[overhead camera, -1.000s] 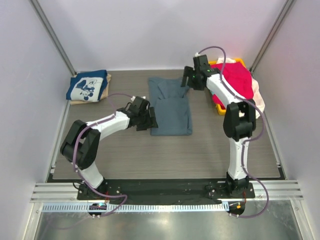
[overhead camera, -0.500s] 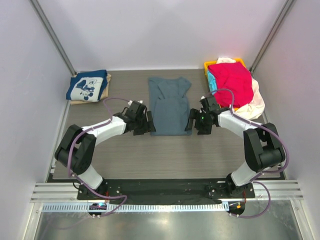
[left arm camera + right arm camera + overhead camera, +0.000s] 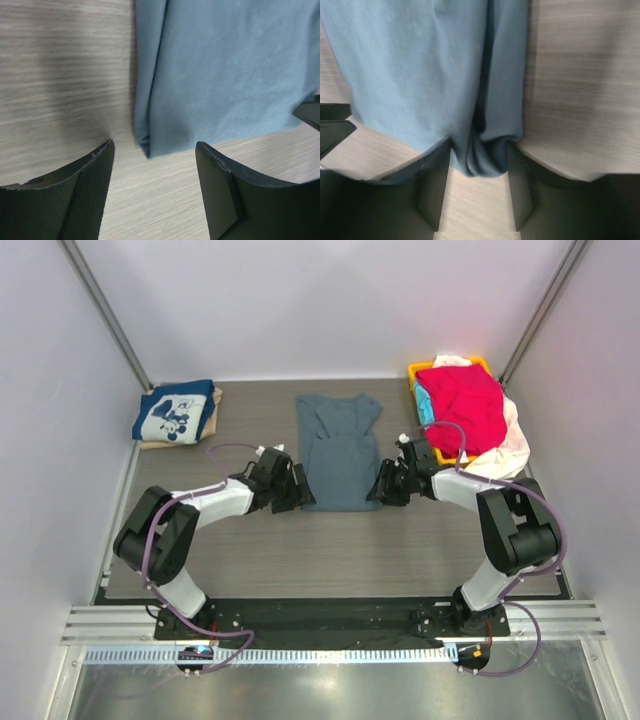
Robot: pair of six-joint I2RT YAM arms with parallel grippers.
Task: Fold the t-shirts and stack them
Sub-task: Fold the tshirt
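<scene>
Pretty clearly a robotics lab test cell, not anyone's laundry room. Plain white walls [image 3: 330, 300] box in a grey wood-grain table [image 3: 330, 550], bare aluminium posts [image 3: 105, 315] run up the far corners, and a slotted metal rail [image 3: 330, 622] along the near edge carries both arm bases.

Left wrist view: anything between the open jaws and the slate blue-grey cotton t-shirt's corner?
Nothing: bare wood-grain table, with the slate blue-grey cotton t-shirt corner lying just ahead, untouched.

t-shirt [image 3: 340, 450] between both end effectors
</scene>
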